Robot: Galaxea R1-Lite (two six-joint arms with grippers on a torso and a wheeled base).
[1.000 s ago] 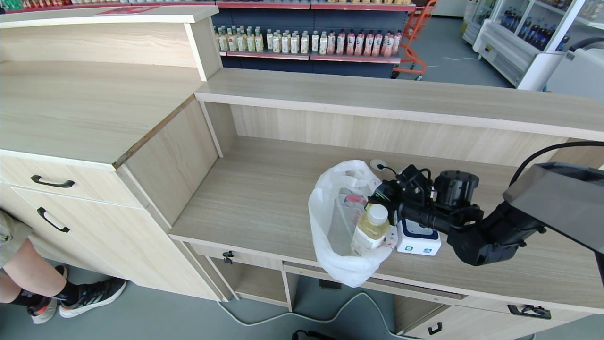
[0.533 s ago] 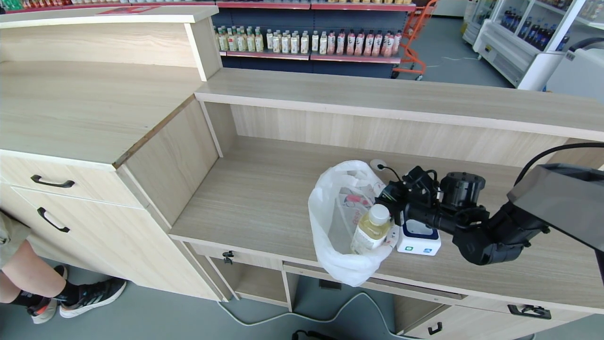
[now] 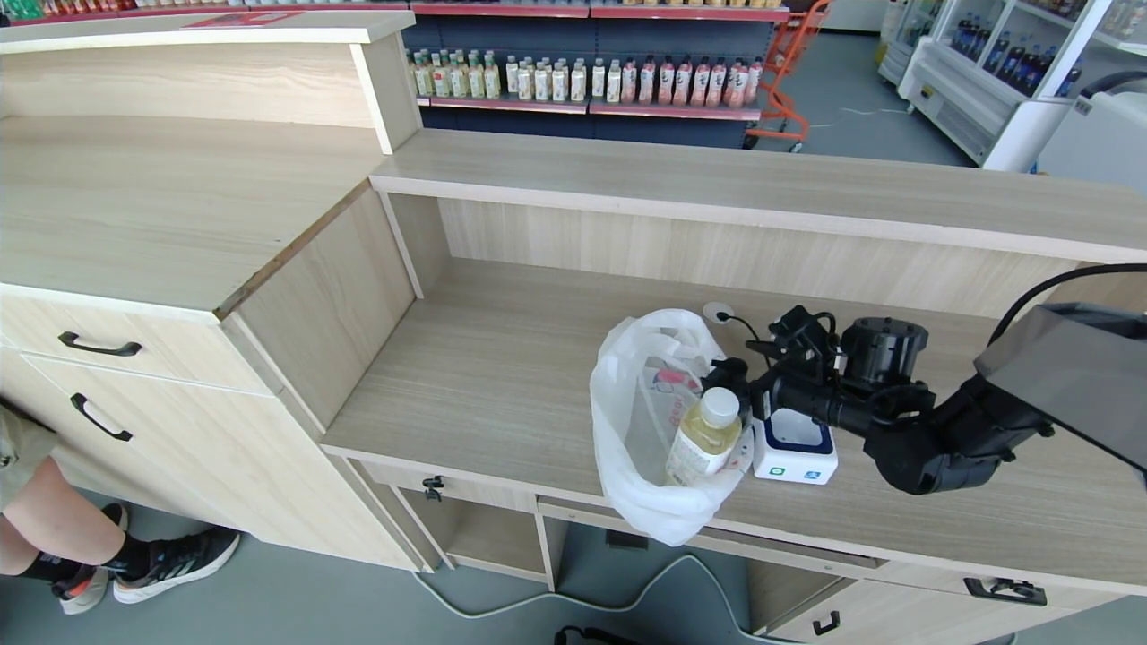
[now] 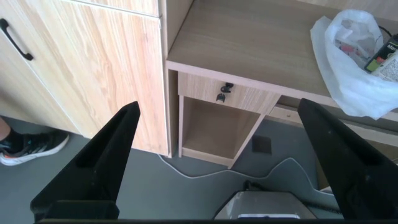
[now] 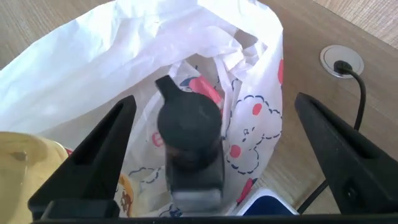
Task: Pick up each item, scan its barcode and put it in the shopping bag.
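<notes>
Notes bottle (image 3: 705, 437) already standing in shopping bag (image 3: 627, 421) beside scanner (image 3: 795, 452), right end effector (image 5: 208, 155) spread, empty, over bag mouth; judges task nearly finished.

One plastic bag (image 3: 618, 430) is on one counter (image 3: 502, 385). The bag holds one bottle (image 3: 703, 443) of pale yellow drink and one packet (image 3: 668, 381) with pink print. There is one white scanner (image 3: 797, 464) and one round cable port (image 3: 717, 312).

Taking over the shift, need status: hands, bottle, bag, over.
Left hand open, clear of counter. Right hand open over shopping bag. Bottle standing in bag. Nothing blocking.
</notes>
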